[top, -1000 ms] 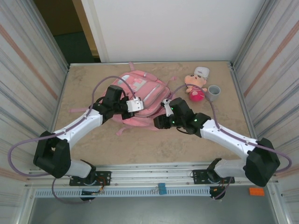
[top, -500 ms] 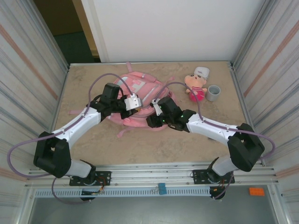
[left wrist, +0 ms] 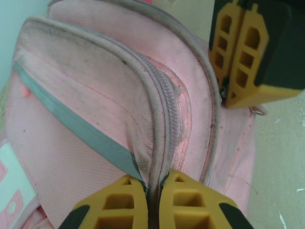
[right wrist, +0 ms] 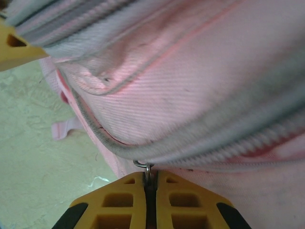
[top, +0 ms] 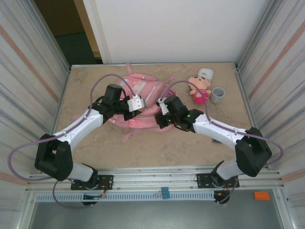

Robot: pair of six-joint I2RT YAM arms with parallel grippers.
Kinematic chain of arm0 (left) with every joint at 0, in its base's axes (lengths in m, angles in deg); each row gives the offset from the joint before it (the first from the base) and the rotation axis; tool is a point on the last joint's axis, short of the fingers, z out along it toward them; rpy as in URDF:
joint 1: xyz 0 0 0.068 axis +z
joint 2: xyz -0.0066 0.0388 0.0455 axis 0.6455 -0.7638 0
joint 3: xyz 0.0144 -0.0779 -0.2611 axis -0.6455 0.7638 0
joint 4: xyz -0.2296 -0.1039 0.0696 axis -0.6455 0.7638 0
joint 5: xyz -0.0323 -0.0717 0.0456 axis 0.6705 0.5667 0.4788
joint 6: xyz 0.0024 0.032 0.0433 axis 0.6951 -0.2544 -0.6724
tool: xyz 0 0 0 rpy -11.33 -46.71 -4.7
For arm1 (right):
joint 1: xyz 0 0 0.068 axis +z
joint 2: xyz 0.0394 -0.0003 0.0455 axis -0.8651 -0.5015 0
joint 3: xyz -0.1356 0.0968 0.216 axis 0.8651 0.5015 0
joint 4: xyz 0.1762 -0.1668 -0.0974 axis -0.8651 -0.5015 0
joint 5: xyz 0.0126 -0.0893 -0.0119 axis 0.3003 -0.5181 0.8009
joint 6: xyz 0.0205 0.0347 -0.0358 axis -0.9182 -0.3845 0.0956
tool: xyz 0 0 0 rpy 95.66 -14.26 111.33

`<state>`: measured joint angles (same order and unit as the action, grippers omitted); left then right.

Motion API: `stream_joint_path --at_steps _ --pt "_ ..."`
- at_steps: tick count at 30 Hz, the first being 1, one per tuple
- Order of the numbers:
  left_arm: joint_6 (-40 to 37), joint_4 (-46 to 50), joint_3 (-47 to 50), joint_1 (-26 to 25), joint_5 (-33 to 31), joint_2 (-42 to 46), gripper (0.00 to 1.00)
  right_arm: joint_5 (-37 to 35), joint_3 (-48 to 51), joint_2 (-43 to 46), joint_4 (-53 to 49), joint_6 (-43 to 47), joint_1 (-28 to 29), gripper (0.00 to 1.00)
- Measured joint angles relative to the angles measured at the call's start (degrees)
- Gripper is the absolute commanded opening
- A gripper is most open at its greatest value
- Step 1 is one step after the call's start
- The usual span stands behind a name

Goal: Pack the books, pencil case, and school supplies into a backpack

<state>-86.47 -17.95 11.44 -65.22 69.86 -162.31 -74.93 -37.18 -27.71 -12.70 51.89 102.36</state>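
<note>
Two grippers are on the large pink fabric backpack (top: pixel 141 88), which lies flat mid-table toward the far side. The left gripper (left wrist: pixel 153 186) has its yellow fingers pressed together, pinching a fold of fabric at the grey zipper seam (left wrist: pixel 165 102). The right gripper (right wrist: pixel 150 183) is clamped on the small metal zipper pull ring (right wrist: pixel 144 167) at the bag's edge, just beside the left one. The zipper teeth are parted along a stretch near the right gripper. A pink plush doll (top: pixel 200 88) and a grey cup (top: pixel 218 94) sit to the bag's right, apart from it.
</note>
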Motion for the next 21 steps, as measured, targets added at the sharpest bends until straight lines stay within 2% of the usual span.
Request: stream_joint_path --at_steps 6,13,15,19,21 --pt "-0.02 -0.42 -0.11 0.22 0.33 -0.26 0.0 5.18 0.0 1.4 -1.03 0.11 -2.99 0.0" --pt "0.2 1.66 -1.01 0.68 0.61 -1.92 0.01 12.2 -0.96 1.25 -4.61 -0.48 -3.04 0.0" --pt "0.22 2.43 -1.84 0.68 0.5 -2.73 0.08 12.09 -1.99 1.22 -6.29 -1.66 -2.99 0.0" --pt "2.08 2.84 -2.64 0.5 -1.79 -3.13 0.42 11.78 -2.49 1.22 -6.54 -6.6 -2.56 0.0" --pt "5.14 3.17 -3.17 0.87 -4.35 -3.15 0.49 11.43 -2.14 1.22 -6.27 -9.49 -1.9 0.0"
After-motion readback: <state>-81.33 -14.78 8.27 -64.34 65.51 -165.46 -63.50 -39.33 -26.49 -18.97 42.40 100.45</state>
